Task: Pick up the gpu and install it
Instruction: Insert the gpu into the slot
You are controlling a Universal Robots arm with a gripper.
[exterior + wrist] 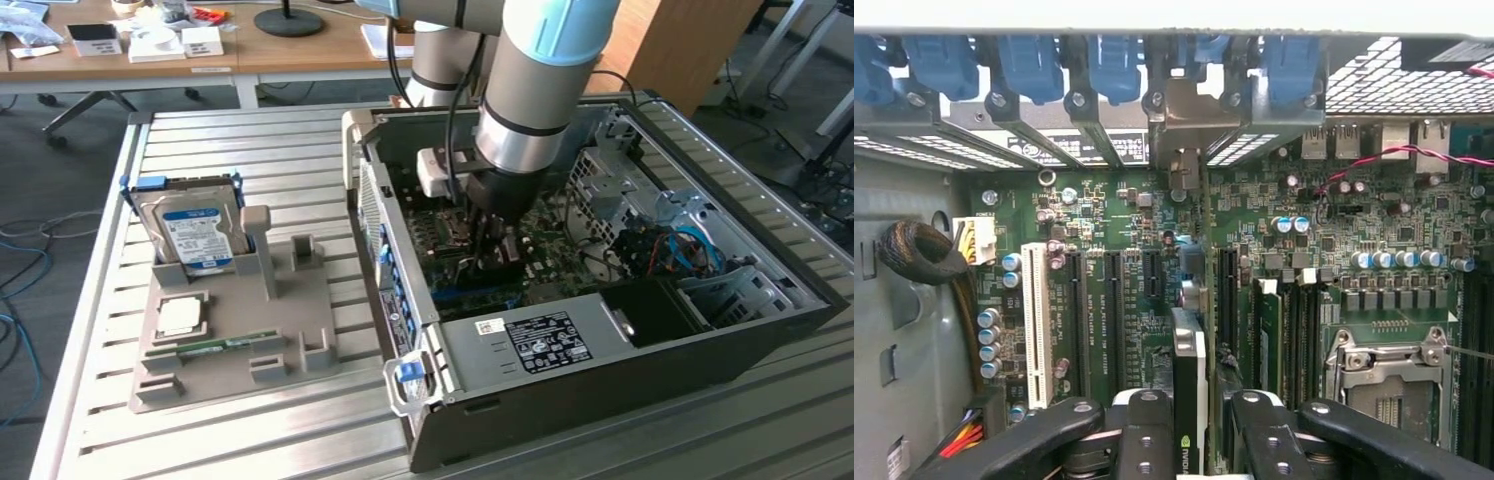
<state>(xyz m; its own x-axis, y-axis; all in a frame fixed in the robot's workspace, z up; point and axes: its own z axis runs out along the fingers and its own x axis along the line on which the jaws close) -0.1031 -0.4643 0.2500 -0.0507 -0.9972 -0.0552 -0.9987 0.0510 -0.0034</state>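
The gpu [1189, 375] stands edge-on over the motherboard [1114, 230], jaws gripping it; exterior view partly hides it.

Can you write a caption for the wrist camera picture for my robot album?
The gripper holds the gpu edge-on above the motherboard, near the white slot and black expansion slots.

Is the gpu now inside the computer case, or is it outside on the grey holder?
Inside. The gpu stands on edge between the gripper fingers, above the motherboard slots in the open computer case.
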